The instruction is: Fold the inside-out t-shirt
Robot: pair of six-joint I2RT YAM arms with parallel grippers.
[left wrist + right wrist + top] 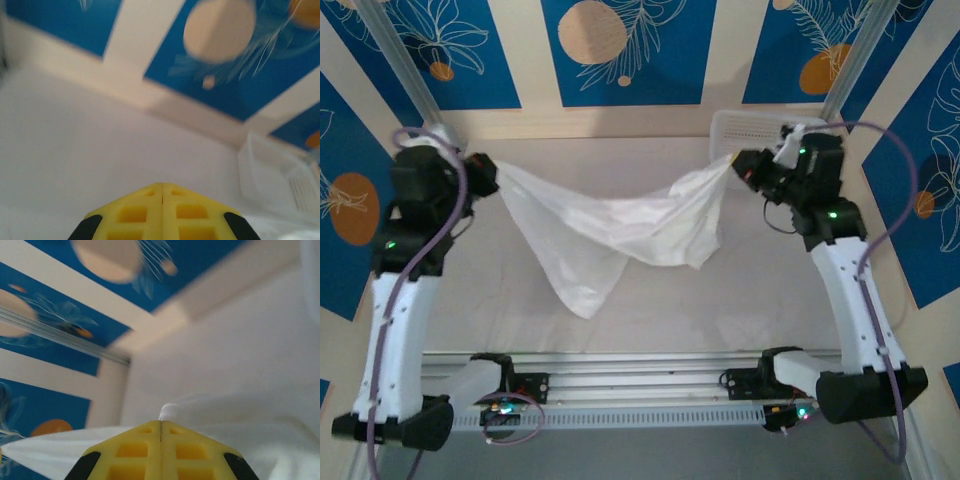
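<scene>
The white t-shirt (620, 225) hangs stretched between the two grippers, raised above the worktop (740, 300). Its middle sags, and one loose end droops down from the left gripper (492, 178) to a point above the worktop surface. The left gripper is closed tight on one edge of the cloth, its yellow fingers (135, 212) pressed together. The right gripper (738, 166) is likewise clamped on the opposite edge; a small nub of fabric shows at its fingertips in the right wrist view. A white mesh basket (750, 125) sits just behind the right gripper, against the blue patterned wall (620, 50).
</scene>
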